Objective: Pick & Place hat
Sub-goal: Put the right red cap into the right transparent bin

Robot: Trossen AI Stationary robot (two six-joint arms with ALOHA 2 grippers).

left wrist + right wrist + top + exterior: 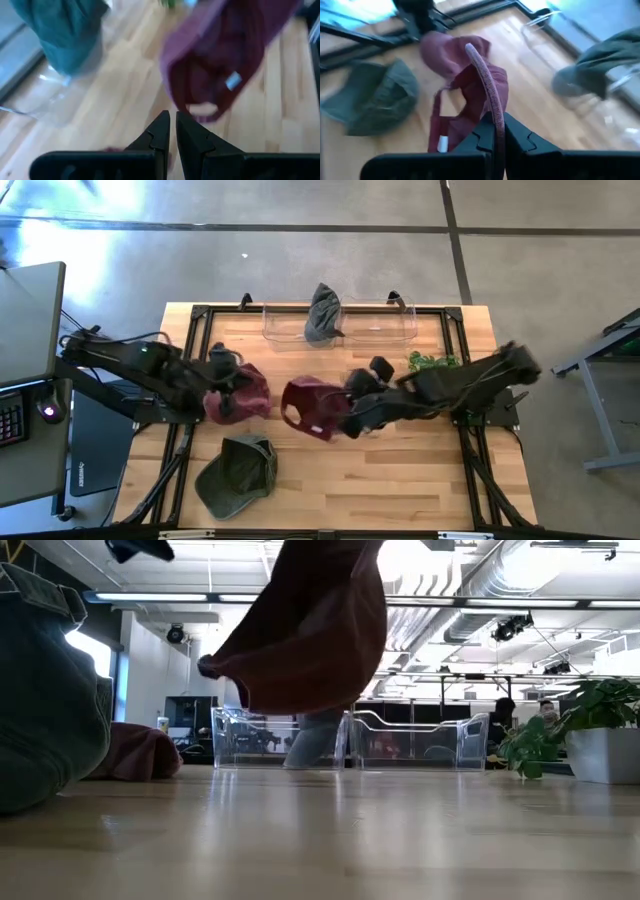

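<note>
A maroon hat (310,408) hangs above the middle of the table, with my right gripper (496,131) shut on it. A second maroon hat (245,393) lies on the table at the left. My left gripper (172,131) stands above that hat's far side, shut with nothing between its fingers. An olive-green hat (238,473) rests on the table near the front left. A grey-green hat (322,315) sits in a clear bin (375,332) at the far edge. My right gripper pinches the maroon hat's stiff curved brim (491,107) between its two fingers, which lie across the brim's edge. The fingers come slanting down from the table's right side. The hat (310,630) hangs from them, its crown sagging open, lifted clear of the table.
A potted plant (432,362) stands at the far right of the table, close behind my right arm. The clear bins run along the far edge. Bare wood shows at the front middle and front right.
</note>
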